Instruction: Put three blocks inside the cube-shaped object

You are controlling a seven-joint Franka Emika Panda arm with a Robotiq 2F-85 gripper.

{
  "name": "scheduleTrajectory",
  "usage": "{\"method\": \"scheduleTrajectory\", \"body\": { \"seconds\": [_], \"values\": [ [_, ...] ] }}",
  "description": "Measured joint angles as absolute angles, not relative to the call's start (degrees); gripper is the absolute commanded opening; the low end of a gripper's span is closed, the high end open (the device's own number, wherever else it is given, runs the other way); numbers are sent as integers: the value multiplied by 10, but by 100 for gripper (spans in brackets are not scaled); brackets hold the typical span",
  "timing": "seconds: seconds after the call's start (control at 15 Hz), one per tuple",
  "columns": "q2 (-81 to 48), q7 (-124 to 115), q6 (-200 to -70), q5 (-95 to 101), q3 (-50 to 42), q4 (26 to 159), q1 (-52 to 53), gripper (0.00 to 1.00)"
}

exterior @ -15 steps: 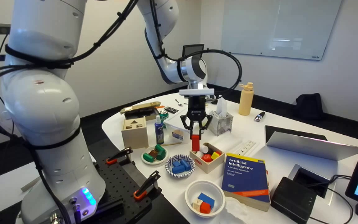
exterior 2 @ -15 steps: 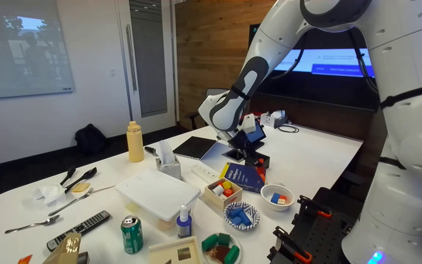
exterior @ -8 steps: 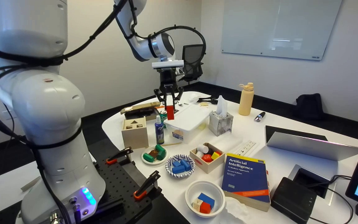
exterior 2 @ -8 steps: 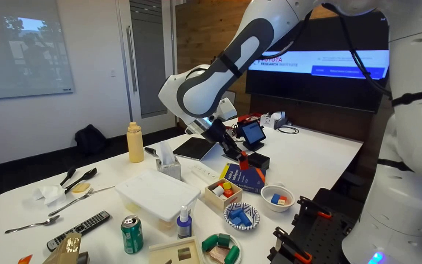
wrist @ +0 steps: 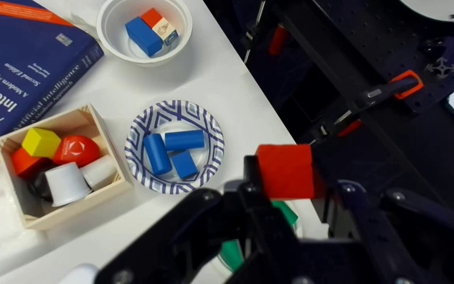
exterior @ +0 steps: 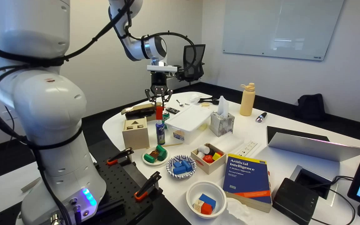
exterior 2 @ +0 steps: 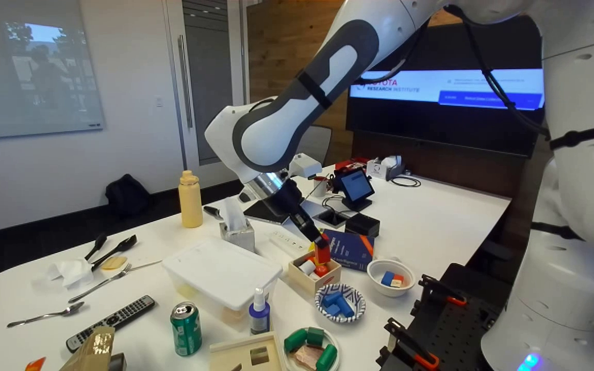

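My gripper (exterior: 159, 105) is shut on a red block (exterior: 159, 113), which hangs upright below the fingertips, well above the table. In the wrist view the red block (wrist: 285, 171) fills the space between the fingers (wrist: 252, 169). The cube-shaped object (exterior: 135, 134), a tan wooden box with shaped holes in its top, stands to the left of the gripper in an exterior view. Only part of the cube-shaped object (exterior 2: 245, 355) shows at the bottom edge in an exterior view. Blue blocks (wrist: 183, 140) lie in a patterned bowl (wrist: 213, 152). Its inside is visible.
A spray bottle (exterior: 160, 134), green can (exterior 2: 186, 330) and lidded plastic bin (exterior: 189, 120) stand near the cube-shaped object. Green blocks lie on a plate (exterior: 161, 163). A wooden tray (exterior: 201, 164), white bowl (exterior: 205, 187) and thick book (exterior: 245, 178) occupy the table's front.
The gripper, carrying the red block, has risen and swung toward the cube-shaped object's side of the table, then sunk slightly. Nothing on the table has visibly moved.
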State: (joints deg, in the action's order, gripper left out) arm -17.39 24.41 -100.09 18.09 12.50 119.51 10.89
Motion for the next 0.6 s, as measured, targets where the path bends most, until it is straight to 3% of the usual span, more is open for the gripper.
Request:
{"method": "scheduleTrajectory", "body": {
  "seconds": [0.2,0.27,0.6],
  "values": [
    [-174,244,-1001,181,124,1194,109,33],
    [-174,244,-1001,181,124,1194,109,8],
    [-189,240,-1011,195,142,1168,125,8]
  ]
}}
